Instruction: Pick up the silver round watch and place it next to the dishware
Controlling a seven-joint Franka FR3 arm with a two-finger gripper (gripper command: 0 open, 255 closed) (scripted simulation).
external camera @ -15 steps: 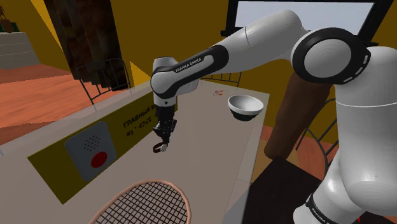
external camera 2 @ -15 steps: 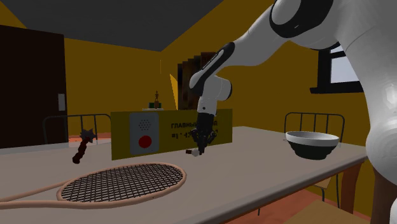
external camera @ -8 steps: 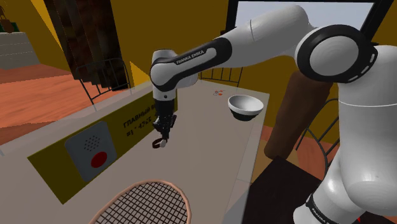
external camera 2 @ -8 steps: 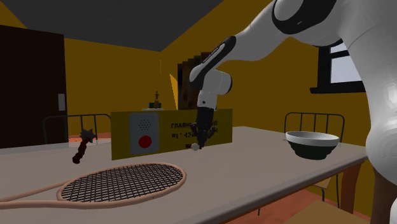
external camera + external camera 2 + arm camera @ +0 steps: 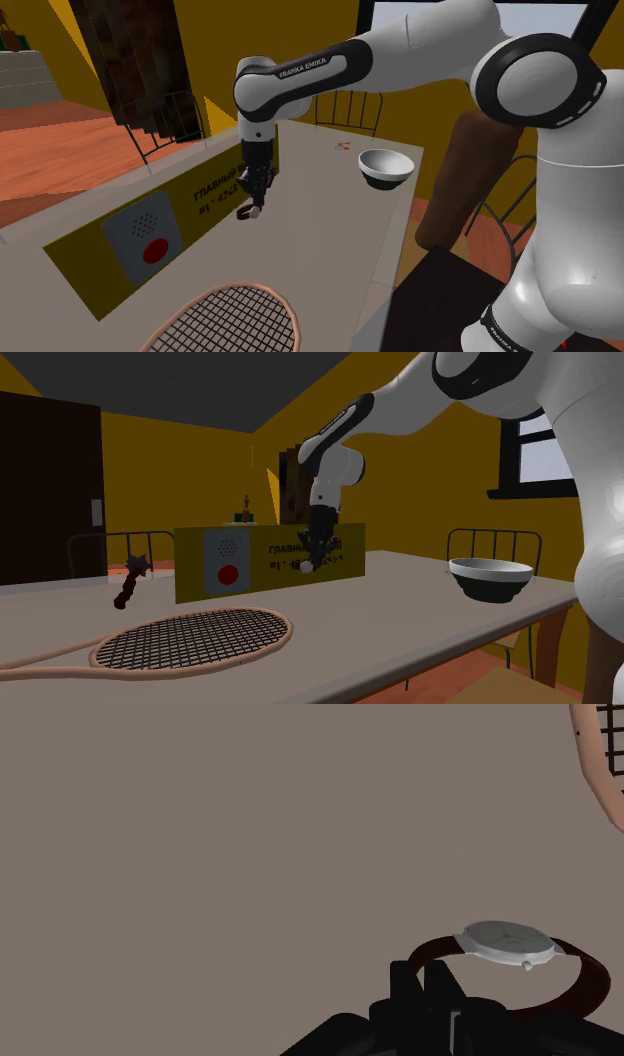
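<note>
- A grey-brown table (image 5: 330, 230) stands in a room with yellow walls, and a window is behind the arm.
- The main risk, as I judge it, is in the grip. The gripper (image 5: 425, 986) has the watch (image 5: 510, 941) only by its dark red strap, beside the silver round case, so the case hangs off to one side. A fast swing toward the bowl could make it turn or slip out.
- The two black fingers are closed tightly on the strap, with almost no gap between them, and they touch nothing else.
- In the shoulder view the watch (image 5: 245, 213) hangs under the gripper (image 5: 251, 203), lifted clear of the table as far as I can judge.
- Just behind it stands a long yellow panel (image 5: 90, 255) with a red button. A sideways drift could knock the watch against it.
- A racket (image 5: 235, 315) lies on the near part of the table, well apart from the gripper.
- The white bowl (image 5: 385, 167), the dishware, stands near the table's far edge, well apart from the watch. Releasing too close may let the strap fall on its rim.
</note>
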